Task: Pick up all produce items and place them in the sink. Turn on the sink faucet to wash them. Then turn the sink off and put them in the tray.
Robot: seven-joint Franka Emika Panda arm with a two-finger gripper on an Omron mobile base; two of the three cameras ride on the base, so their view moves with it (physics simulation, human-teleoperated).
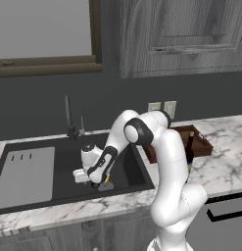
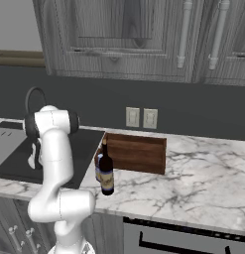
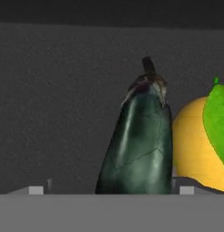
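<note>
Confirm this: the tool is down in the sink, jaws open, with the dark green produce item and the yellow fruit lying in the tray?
Wrong place. The hand view shows the dark green produce item and yellow fruit on the sink floor before the open tool, not in the tray.

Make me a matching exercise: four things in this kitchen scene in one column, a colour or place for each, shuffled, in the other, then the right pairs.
Things:
1. dark green produce item
2. yellow fruit
3. wine bottle
4. tray

Descriptions:
A. brown wood, on the counter right of the sink
B. stands upright in front of the tray
C. lies in the sink between the open gripper fingers
D. bears a bright green leaf

Pairs: 1-C, 2-D, 3-B, 4-A
</note>
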